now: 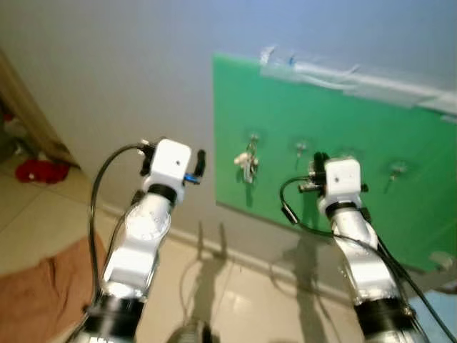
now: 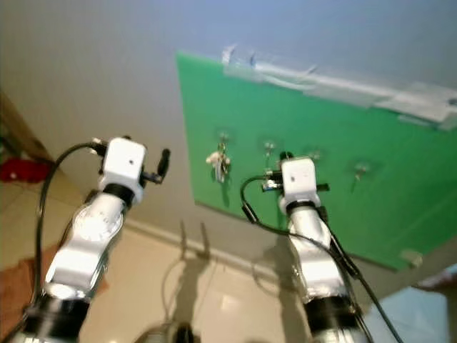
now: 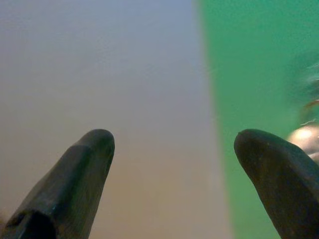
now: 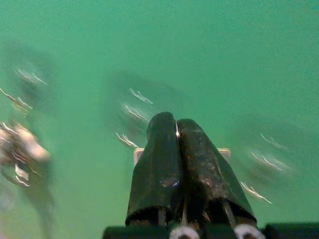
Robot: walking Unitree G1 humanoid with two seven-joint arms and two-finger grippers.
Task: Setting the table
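Nothing of the table setting looks begun, as far as I can judge: no dishes or counter appear. In the eye views, both arms are raised toward a green board (image 1: 335,164) on the wall, with keys (image 1: 247,163) on a hook between the two tools. In the left wrist view, the left tool (image 3: 174,164) is spread and empty, board beyond. In the right wrist view, the right tool (image 4: 177,130) is pressed together on a small flat thing, near blurred hooks.
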